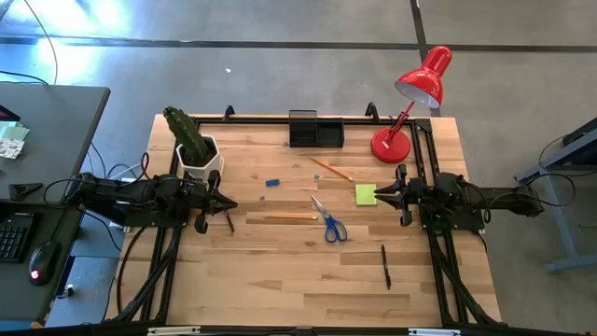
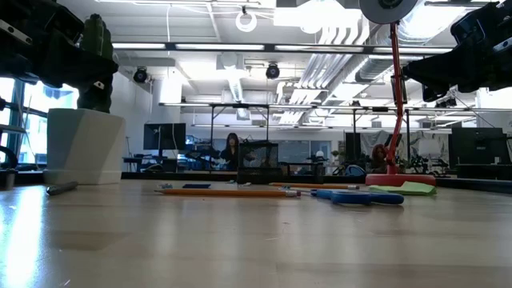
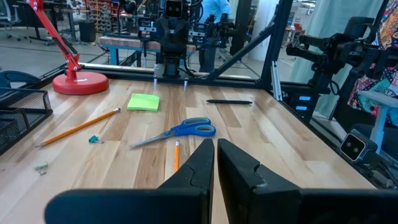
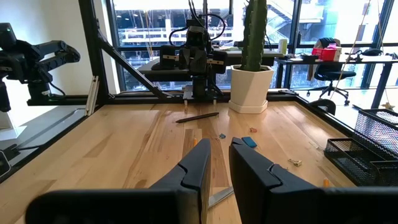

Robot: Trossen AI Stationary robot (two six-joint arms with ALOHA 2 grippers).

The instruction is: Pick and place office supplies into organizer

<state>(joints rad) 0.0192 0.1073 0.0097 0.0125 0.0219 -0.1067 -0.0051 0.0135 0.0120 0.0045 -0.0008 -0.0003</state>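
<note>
Tiny clip (image 3: pixel 41 167), both wrist views

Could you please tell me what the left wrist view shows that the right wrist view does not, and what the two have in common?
Only the left wrist view shows the red lamp, the green sticky-note pad, the whole blue-handled scissors and the shut left pincer. Only the right wrist view shows the white cactus pot, the blue eraser and the right pincer. Both share the wooden table and the black mesh organizer.
</note>
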